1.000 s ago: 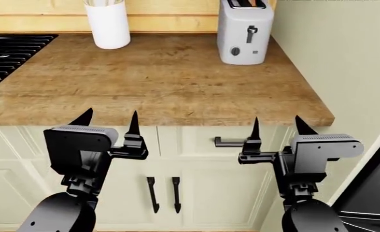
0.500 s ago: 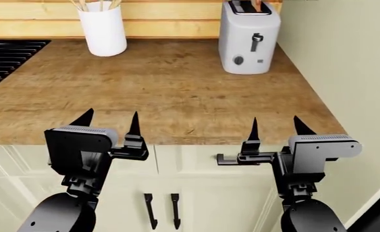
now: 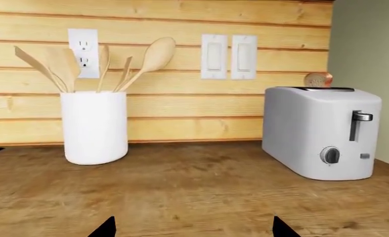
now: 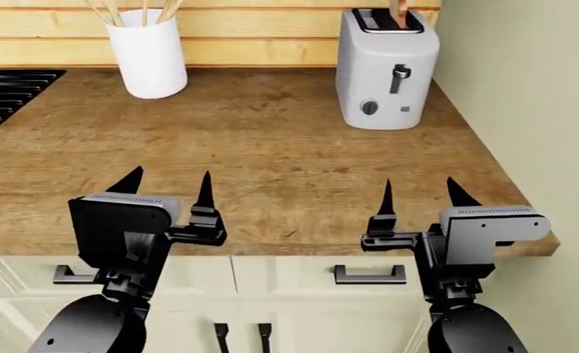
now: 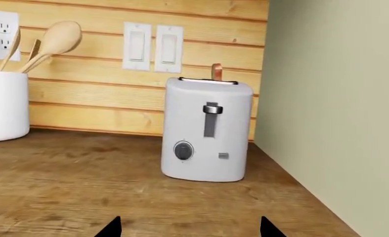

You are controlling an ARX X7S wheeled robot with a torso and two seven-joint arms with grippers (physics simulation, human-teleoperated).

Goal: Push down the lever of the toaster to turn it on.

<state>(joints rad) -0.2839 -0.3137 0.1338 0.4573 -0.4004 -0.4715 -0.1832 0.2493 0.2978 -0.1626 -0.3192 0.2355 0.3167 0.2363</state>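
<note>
The light grey toaster (image 4: 385, 70) stands at the back right of the wooden counter, next to the wall. Its black lever (image 4: 400, 73) is at the top of its slot, above the round knob (image 4: 368, 107). It also shows in the left wrist view (image 3: 320, 131) and the right wrist view (image 5: 206, 129), with a slice of toast in it. My left gripper (image 4: 168, 184) and right gripper (image 4: 418, 188) are both open and empty. They hover over the counter's front edge, far short of the toaster.
A white utensil holder (image 4: 147, 51) with wooden spoons stands at the back left of the counter (image 4: 250, 147). A black stove grate (image 4: 4, 92) lies at the far left. A green wall (image 4: 524, 110) bounds the right side. Cabinet drawers with dark handles (image 4: 368, 276) are below.
The view has moved up and forward. The counter and toaster sit lower and closer in the head view, and less of the cabinet fronts shows. Both grippers stay open.
</note>
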